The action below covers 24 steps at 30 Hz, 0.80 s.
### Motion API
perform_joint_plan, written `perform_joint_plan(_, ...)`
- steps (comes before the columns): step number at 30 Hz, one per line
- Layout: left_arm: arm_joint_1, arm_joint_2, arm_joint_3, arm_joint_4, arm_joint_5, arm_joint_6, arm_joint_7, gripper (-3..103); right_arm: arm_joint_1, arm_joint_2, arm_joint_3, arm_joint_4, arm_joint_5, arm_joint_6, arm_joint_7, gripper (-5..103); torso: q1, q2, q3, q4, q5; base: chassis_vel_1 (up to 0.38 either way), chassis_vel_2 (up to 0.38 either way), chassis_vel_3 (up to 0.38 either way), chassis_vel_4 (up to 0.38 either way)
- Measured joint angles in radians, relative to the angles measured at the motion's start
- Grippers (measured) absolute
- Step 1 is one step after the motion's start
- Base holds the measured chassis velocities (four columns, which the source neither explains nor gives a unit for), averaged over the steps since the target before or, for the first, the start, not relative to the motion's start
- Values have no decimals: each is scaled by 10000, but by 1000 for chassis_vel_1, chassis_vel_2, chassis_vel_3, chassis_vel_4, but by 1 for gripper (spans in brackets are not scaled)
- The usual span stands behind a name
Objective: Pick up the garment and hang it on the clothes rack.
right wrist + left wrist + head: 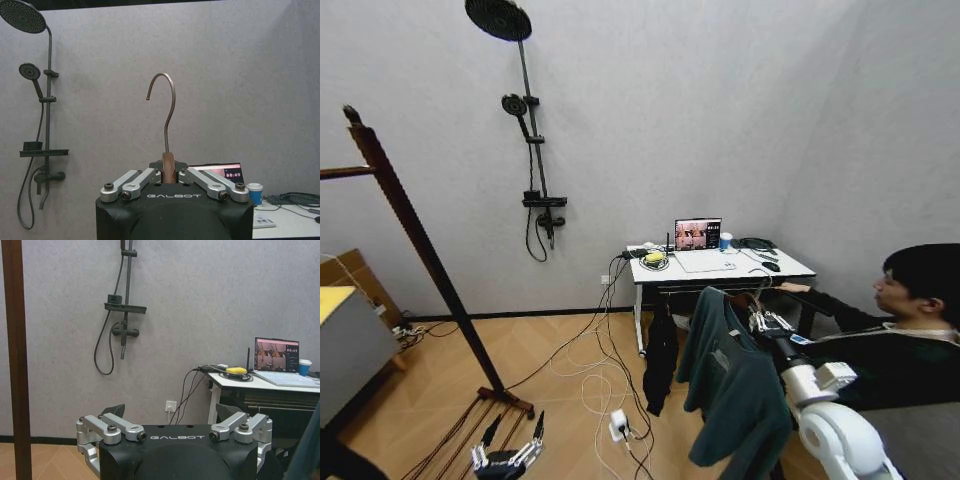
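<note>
Floor (550,380): wooden boards are carrying the clothes rack's foot (505,398) at near left, with white and black cables (590,370) trailing across to a white power strip (618,424).
Desk (720,270): a white top is standing at the far wall, right of centre.
On the desk: an open laptop (700,245) is glowing, a blue cup (725,241) sitting just right of it, a yellow object (653,258) lying to its left.

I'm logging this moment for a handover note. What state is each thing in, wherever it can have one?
garment: on its hanger, held up off the floor, not yet on the rack
hanger hook: upright, free above the hand
right hand: shut on the hanger neck
left hand: well above the floor, open, holding nothing
clothes rack: standing, nothing on the part in view
laptop: open, screen lit
</note>
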Motion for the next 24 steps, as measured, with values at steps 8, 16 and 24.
perform_joint_plan(8, 3, -1, 0, 0, 0, 0, 0, 100, 631, -238, -411, -330, 102, -25, -432, 10, -115, -233, -124, 6, 1, 82, 0, -27, 64)
perform_joint_plan(16, 1, -1, -1, 0, 0, 0, 0, 100, 1621, -611, -1114, -563, 108, -224, -419, 10, -221, -474, -238, 10, 0, 42, 68, 86, 48)
perform_joint_plan(24, 1, -1, 0, 0, 0, 0, 0, 100, 1799, -969, -1436, -200, 199, -473, -438, 10, -337, -695, -359, 4, 0, 89, 92, 106, 102)
